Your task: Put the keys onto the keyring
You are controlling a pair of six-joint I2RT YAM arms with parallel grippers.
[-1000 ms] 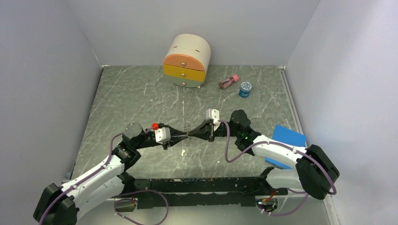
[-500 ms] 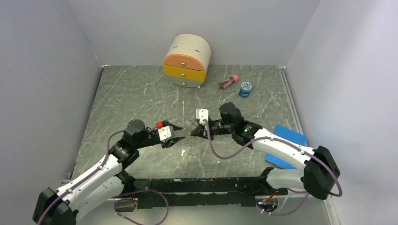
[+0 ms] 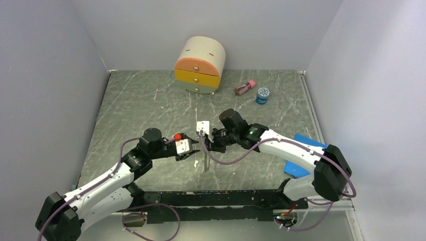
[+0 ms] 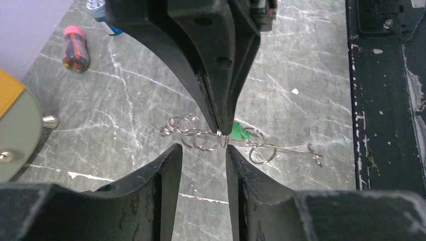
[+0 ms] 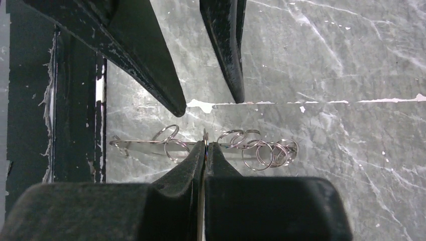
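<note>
The keyring [image 5: 203, 143] is pinched by the clenched right gripper [image 5: 205, 145] opposite the released left gripper [image 4: 203, 149]; its loose rings could be snagged or dropped.

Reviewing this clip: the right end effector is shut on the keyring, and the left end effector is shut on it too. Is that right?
Half right. The right end effector is shut on the keyring, as the right wrist view shows. The left end effector is not shut on it: in the left wrist view its fingers stand apart, with a gap between them just below the ring, gripping nothing.
</note>
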